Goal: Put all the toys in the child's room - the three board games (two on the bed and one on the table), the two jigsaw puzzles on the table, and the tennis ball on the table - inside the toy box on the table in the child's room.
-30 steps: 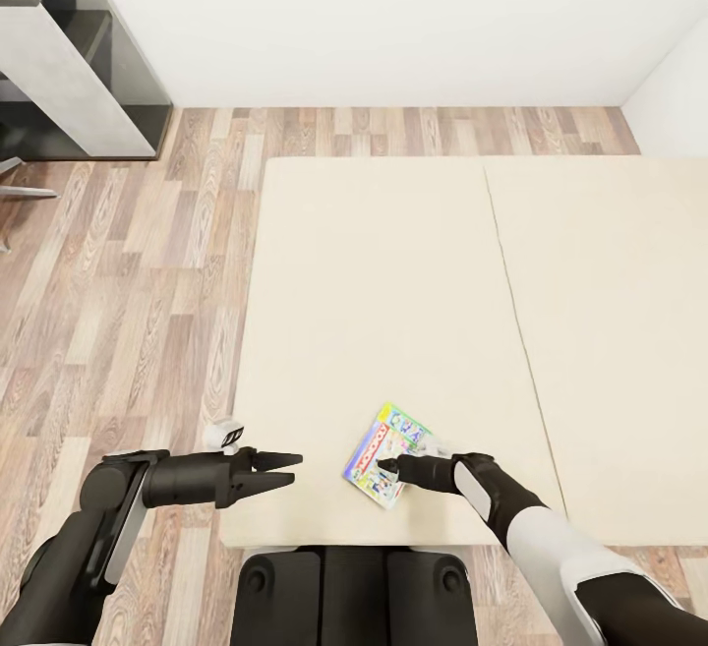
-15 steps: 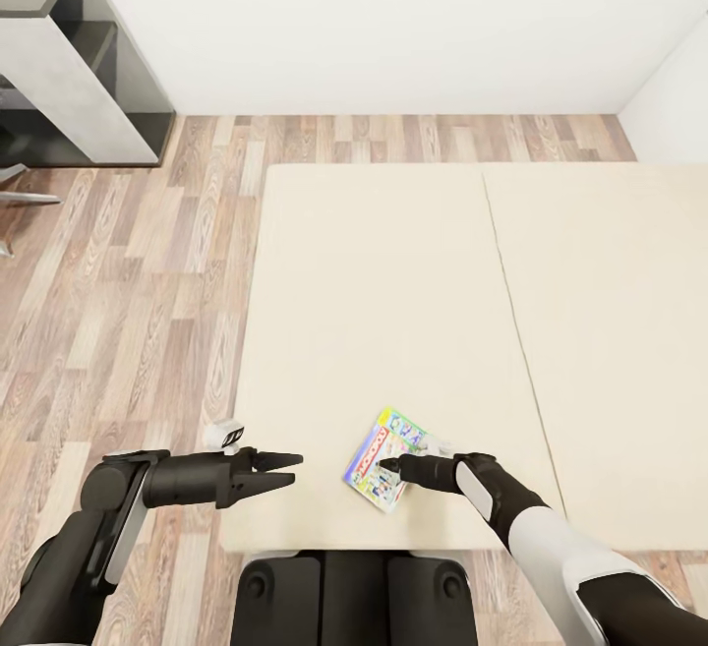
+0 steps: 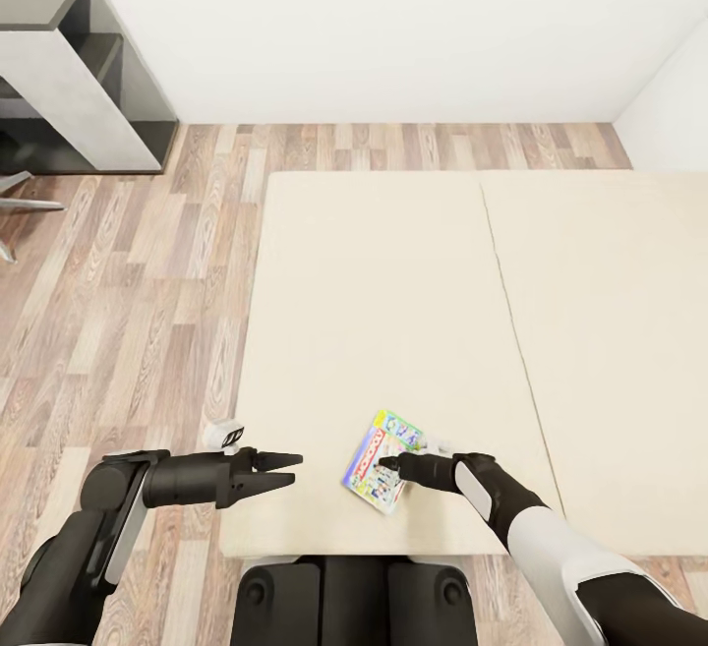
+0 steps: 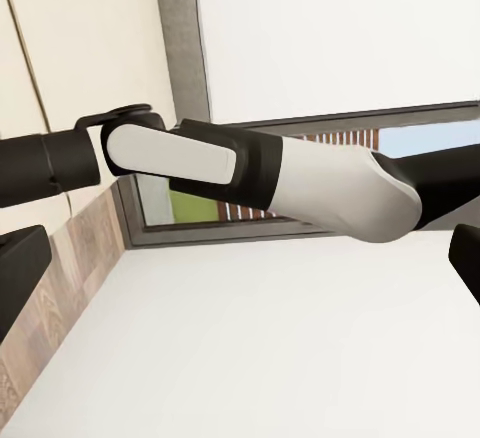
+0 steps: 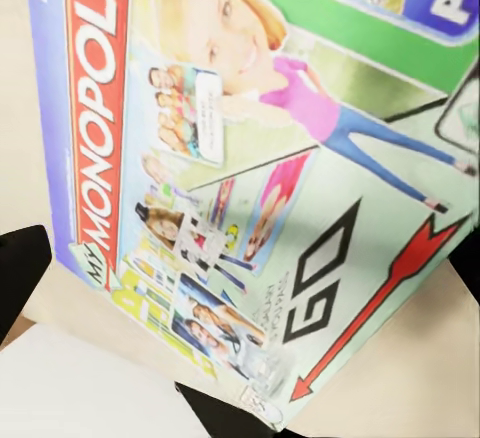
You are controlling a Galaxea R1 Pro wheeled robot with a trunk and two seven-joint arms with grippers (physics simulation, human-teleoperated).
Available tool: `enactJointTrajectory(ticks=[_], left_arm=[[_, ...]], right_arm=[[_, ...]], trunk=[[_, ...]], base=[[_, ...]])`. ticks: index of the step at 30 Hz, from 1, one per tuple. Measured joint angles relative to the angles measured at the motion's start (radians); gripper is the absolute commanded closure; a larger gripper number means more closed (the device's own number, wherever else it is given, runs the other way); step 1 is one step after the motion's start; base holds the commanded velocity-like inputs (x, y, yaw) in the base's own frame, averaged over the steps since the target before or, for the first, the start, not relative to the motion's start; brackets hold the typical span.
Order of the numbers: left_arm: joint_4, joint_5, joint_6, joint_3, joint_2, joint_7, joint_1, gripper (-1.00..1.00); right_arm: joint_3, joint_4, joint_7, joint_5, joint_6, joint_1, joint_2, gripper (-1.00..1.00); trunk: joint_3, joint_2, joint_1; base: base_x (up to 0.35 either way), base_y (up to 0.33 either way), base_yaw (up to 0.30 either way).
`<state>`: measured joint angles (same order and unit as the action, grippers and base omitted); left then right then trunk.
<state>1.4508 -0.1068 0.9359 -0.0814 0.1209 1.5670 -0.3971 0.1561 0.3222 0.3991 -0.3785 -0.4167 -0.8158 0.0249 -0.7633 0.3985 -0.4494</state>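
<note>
A board game (image 3: 379,451) lies flat near the front edge of the beige bed (image 3: 393,292); it is the green-edged box with a red "Monopoly" banner (image 5: 250,158). My right gripper (image 3: 391,466) is open, low over the box's near corner, its fingertips (image 5: 20,278) spread to either side of the printed lid. My left gripper (image 3: 287,468) hangs open and empty over the bed's front left corner, a hand's width left of the box. The left wrist view looks across at my right forearm (image 4: 250,173). The toy box and the table are out of view.
Wood-plank floor (image 3: 128,312) runs along the bed's left side and behind it. A grey shelf unit (image 3: 69,76) stands at the far left against the white wall, with chair legs (image 3: 20,194) below it. The small white object (image 3: 224,433) by the bed's left edge is my left wrist's camera.
The whole picture has slid slightly downward, so the camera moved. Both grippers hold the same poses, and the board game still lies on the bed.
</note>
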Motion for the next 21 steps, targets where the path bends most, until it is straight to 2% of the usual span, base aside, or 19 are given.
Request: enactJointTrajectory(ticks=[6,21], left_arm=[[0.0,0.0,0.0,-0.001,0.0,0.0,0.0,-1.0],[0.0,0.001,0.0,-0.002,0.0,0.0,0.0,-1.0]], right_arm=[[0.001,-0.006,-0.002,0.001,0.049,0.0,0.001,-1.0],[-0.002,-0.003,-0.046,0.0,0.06,0.0,0.004,-1.0]], trunk=[[0.001,0.0,0.0],[0.001,0.0,0.0]], base=[[0.0,0.0,0.0],[0.0,0.0,0.0]])
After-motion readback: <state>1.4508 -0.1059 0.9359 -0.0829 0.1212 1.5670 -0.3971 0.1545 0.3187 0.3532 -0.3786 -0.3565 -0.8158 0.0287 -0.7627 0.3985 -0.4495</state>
